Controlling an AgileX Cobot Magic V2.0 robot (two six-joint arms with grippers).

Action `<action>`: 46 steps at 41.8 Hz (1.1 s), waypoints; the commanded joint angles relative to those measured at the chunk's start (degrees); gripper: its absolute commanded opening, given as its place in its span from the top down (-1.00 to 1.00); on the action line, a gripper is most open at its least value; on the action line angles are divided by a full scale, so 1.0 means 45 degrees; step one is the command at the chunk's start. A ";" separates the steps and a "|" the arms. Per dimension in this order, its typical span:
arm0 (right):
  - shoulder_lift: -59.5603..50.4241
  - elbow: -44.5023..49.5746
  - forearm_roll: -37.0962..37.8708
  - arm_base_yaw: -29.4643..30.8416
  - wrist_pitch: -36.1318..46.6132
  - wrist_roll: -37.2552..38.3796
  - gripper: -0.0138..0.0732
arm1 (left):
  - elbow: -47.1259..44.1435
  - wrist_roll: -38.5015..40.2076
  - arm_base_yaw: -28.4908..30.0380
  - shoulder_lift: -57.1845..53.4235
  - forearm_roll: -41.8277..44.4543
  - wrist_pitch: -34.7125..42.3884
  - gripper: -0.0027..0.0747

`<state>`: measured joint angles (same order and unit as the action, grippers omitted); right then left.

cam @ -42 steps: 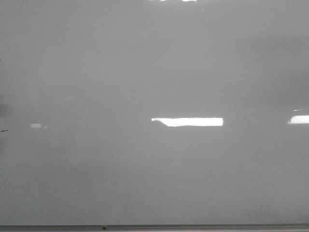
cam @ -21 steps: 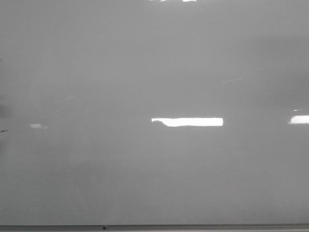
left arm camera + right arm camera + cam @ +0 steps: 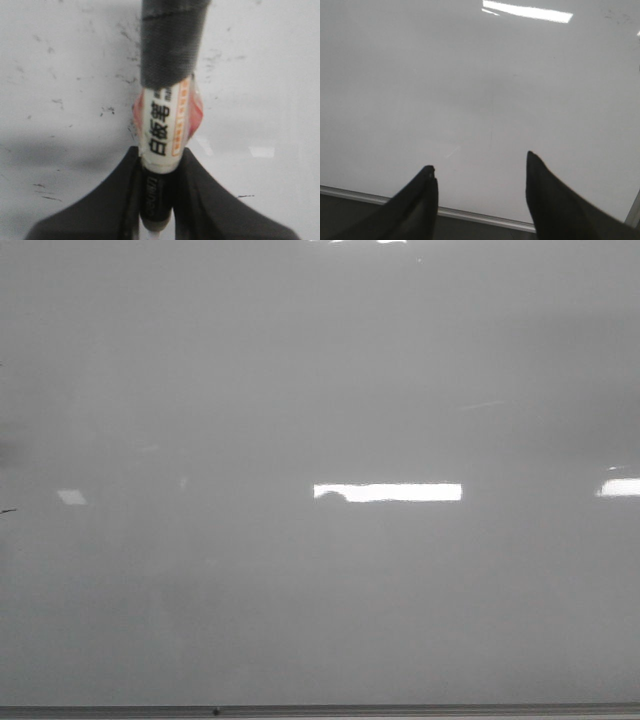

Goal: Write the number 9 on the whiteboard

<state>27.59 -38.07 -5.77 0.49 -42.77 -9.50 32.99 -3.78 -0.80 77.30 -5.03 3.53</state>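
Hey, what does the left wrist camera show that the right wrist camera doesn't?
Only the left wrist view shows a marker clamped in the left hand, its far end wrapped in dark tape, with faint dark smudges on the board behind it. Only the right wrist view shows the right hand open and empty, plus the board's metal frame. Both look at the whiteboard; neither shows a 9.

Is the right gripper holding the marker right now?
No: the right gripper is open and empty over the whiteboard; the left gripper clamps the marker.
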 commanded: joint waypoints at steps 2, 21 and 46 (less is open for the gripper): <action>0.0166 -0.0845 -0.0168 -0.0004 0.0633 -0.0062 -0.29 | 0.1021 0.0112 -0.0041 -0.1857 0.0129 -0.1214 0.91; 0.1388 -0.1770 -0.0366 -0.0004 -0.0535 -0.0036 -0.29 | 0.6179 -0.4936 -0.0064 -0.3641 -0.2092 -1.1264 0.91; 0.5757 -0.3205 -0.3120 -0.1904 -0.2623 -0.4769 -0.29 | 0.6557 -1.0797 -0.4492 -0.1195 -0.5300 -1.3961 0.91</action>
<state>52.76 -50.29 -17.93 -5.88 -55.98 -26.08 60.68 -51.88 -16.02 71.57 -28.82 -61.32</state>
